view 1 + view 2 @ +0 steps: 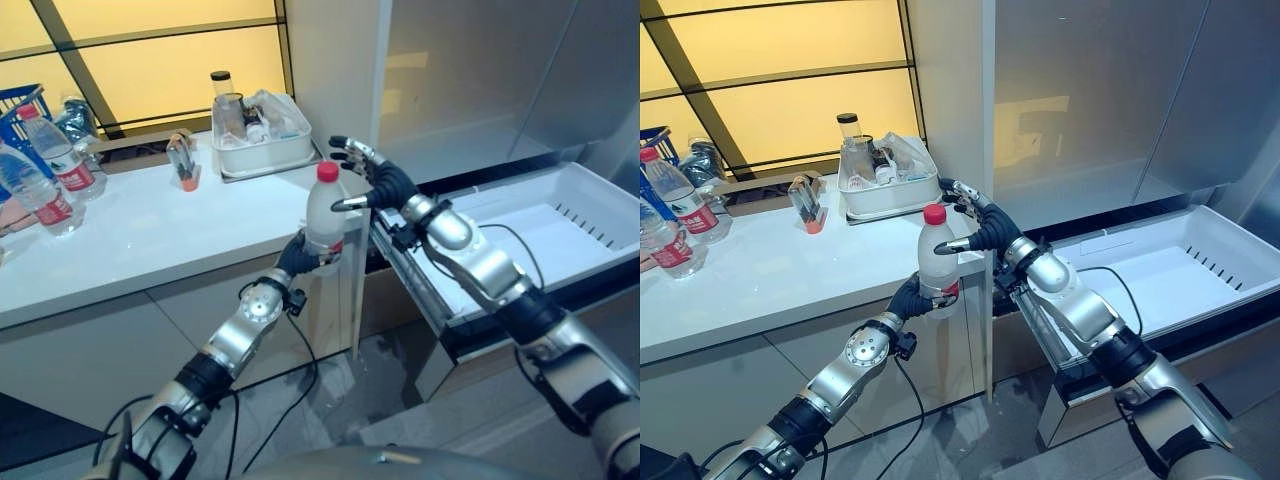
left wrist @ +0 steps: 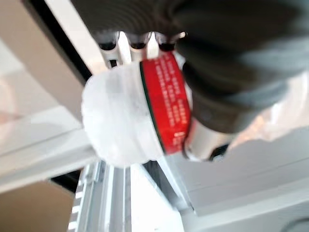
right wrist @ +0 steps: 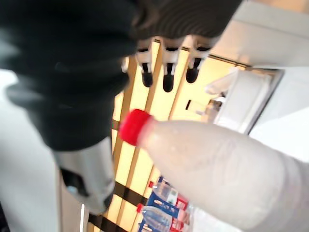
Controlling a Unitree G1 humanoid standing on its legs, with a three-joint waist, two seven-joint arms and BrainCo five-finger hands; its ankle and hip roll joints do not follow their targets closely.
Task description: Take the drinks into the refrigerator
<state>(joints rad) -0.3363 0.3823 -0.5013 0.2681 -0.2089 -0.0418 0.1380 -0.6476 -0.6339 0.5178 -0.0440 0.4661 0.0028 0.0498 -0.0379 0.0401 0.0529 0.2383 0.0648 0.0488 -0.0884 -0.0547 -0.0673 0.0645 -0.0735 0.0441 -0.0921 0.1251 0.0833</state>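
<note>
The left hand (image 1: 298, 256) is curled round the lower part of one water bottle (image 1: 324, 215) with a red cap and red label, holding it upright just past the front edge of the white counter (image 1: 150, 235), at its right end. In the left wrist view the fingers (image 2: 137, 41) and thumb wrap the labelled part of the bottle. The right hand (image 1: 375, 178) is beside the bottle's neck with its fingers spread and nearly straight, gripping nothing; the thumb points toward the cap and sits very near the neck, though contact cannot be made out. Below and to the right, one white refrigerator drawer (image 1: 590, 195) stands pulled out, with nothing visible inside it. At the far left of the counter stand two more water bottles (image 1: 60, 152) with red caps and labels, next to a blue basket (image 1: 20, 105). Further back on the counter sit one white tub (image 1: 262, 150) packed with containers and one small orange-based object (image 1: 184, 160) just left of it.
</note>
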